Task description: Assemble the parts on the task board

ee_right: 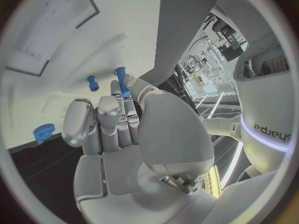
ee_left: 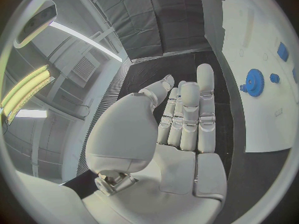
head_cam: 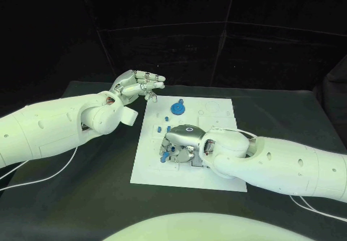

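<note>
Your right hand is pinching a blue part over the near middle of the task board, lining it up for seating. Your left hand is waiting empty, fingers loosely apart, off the board's far-left corner, giving you room. The blue gear is lying at the far end.

Left hand raised, right hand lowered

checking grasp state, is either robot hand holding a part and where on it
The right robot hand pinches a blue peg by its upper end, over the board. The left robot hand holds nothing, fingers apart beside the board's far corner.
</note>
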Available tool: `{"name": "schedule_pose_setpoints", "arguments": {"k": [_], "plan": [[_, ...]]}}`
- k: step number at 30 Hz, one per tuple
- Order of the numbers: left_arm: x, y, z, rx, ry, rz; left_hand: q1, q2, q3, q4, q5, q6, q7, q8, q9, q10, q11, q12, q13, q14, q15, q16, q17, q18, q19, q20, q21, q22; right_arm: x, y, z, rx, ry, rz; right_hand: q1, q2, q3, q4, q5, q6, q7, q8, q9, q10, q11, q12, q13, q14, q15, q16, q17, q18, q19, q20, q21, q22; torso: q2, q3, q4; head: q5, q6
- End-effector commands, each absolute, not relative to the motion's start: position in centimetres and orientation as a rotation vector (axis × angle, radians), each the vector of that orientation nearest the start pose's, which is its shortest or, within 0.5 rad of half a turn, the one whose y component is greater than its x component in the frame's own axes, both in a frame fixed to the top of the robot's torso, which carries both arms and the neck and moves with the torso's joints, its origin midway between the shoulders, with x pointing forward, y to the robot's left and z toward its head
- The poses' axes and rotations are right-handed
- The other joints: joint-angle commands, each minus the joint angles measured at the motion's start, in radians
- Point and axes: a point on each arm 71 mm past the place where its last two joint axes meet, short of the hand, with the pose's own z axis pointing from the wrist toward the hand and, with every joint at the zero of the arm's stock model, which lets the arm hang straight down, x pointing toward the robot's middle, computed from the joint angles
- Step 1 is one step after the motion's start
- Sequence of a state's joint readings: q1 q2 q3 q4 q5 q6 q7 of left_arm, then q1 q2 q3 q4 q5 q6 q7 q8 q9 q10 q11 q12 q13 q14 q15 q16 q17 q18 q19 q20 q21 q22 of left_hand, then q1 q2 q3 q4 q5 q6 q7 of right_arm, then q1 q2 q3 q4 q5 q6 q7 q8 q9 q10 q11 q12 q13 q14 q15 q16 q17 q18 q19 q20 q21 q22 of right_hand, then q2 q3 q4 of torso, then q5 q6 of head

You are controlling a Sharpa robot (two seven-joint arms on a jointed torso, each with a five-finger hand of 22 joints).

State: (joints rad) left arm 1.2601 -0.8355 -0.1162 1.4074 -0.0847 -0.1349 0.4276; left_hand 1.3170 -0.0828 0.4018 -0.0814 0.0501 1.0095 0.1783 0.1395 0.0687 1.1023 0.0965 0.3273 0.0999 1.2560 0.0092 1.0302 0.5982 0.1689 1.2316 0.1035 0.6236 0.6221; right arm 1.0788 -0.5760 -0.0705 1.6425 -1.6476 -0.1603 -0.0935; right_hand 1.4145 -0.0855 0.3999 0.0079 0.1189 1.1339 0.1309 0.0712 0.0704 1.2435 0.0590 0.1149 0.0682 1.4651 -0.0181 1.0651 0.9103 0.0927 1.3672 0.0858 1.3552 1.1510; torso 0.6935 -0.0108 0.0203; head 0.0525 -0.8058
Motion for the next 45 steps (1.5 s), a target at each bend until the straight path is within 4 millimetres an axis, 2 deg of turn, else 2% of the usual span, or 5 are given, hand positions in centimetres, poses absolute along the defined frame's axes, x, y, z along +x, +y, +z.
{"name": "schedule_pose_setpoints", "arguments": {"k": [1, 15, 30, 35, 45], "plan": [[50.7, 23.0, -17.7, -0.942, 1.490, -1.601, 0.004, 0.008, -0.005, 0.000, 0.001, -0.006, -0.002, 0.002, -0.001, -0.010, 0.000, 0.005, 0.001, -0.004, 0.001, -0.005, -0.001, 0.013, -0.006, 0.004, -0.005, -0.001, 39.5, -3.1, -23.0, -0.610, 1.736, 0.930, -0.007, -0.005, 0.004, 0.000, 0.007, 0.001, 0.005, 0.000, 0.001, 0.005, 0.004, -0.005, 0.000, 0.000, -0.002, -0.003, -0.001, -0.004, -0.001, -0.001, 0.000, -0.001, 0.000, 0.0003, 0.0000, 0.001, -0.001], [50.7, 23.0, -17.7, -0.942, 1.492, -1.602, 0.004, 0.008, -0.005, 0.000, 0.001, -0.006, -0.002, 0.002, -0.001, -0.010, 0.000, 0.005, 0.001, -0.004, 0.001, -0.005, -0.001, 0.013, -0.006, 0.004, -0.005, -0.001, 39.1, -2.0, -23.2, -0.689, 1.744, 0.880, -0.013, -0.012, 0.007, -0.003, 0.010, 0.000, 0.006, -0.001, 0.001, 0.005, 0.005, -0.009, 0.000, 0.000, -0.002, -0.004, -0.001, -0.004, -0.003, 0.000, -0.001, -0.003, 0.000, -0.0007, 0.0004, -0.002, -0.002], [50.7, 23.0, -17.7, -0.943, 1.494, -1.602, 0.004, 0.008, -0.005, 0.000, 0.001, -0.006, -0.002, 0.002, -0.001, -0.010, 0.000, 0.005, 0.001, -0.004, 0.001, -0.005, -0.001, 0.013, -0.006, 0.004, -0.005, -0.001, 38.8, -1.4, -22.9, -0.702, 1.688, 0.898, -0.077, -0.078, -0.002, 0.003, 0.027, -0.095, 0.031, -0.012, -0.008, -0.086, 0.036, -0.051, -0.005, -0.001, 0.022, -0.004, -0.001, 0.004, -0.030, 0.020, -0.024, -0.044, 0.000, -0.0003, -0.0005, -0.004, -0.002], [50.7, 23.0, -17.8, -0.943, 1.495, -1.602, 0.005, 0.009, -0.007, 0.000, 0.001, -0.007, -0.001, 0.003, -0.001, -0.013, 0.001, 0.009, 0.001, -0.006, 0.001, -0.005, -0.003, 0.013, -0.006, 0.005, -0.007, -0.003, 38.8, -1.4, -22.4, -0.677, 1.634, 0.935, -0.090, -0.095, -0.055, -0.001, 0.043, -0.192, 0.033, -0.010, -0.006, -0.166, 0.041, -0.042, -0.004, -0.004, 0.028, -0.005, -0.003, 0.020, -0.072, 0.027, -0.072, -0.121, 0.000, 0.0002, -0.0004, -0.005, -0.001], [50.7, 23.1, -17.8, -0.945, 1.495, -1.598, 0.005, 0.009, -0.007, 0.000, 0.001, -0.007, -0.001, 0.003, -0.001, -0.013, 0.001, 0.009, 0.001, -0.006, 0.001, -0.005, -0.003, 0.013, -0.006, 0.005, -0.007, -0.003, 38.3, -3.0, -21.5, -0.594, 1.553, 1.028, -0.088, -0.084, -0.208, 0.006, 0.047, -0.246, 0.024, -0.008, -0.003, -0.213, 0.035, 0.009, 0.000, -0.005, 0.024, -0.004, -0.003, 0.025, -0.080, 0.024, -0.100, -0.157, -0.001, 0.0003, -0.0017, -0.008, 0.003]]}}
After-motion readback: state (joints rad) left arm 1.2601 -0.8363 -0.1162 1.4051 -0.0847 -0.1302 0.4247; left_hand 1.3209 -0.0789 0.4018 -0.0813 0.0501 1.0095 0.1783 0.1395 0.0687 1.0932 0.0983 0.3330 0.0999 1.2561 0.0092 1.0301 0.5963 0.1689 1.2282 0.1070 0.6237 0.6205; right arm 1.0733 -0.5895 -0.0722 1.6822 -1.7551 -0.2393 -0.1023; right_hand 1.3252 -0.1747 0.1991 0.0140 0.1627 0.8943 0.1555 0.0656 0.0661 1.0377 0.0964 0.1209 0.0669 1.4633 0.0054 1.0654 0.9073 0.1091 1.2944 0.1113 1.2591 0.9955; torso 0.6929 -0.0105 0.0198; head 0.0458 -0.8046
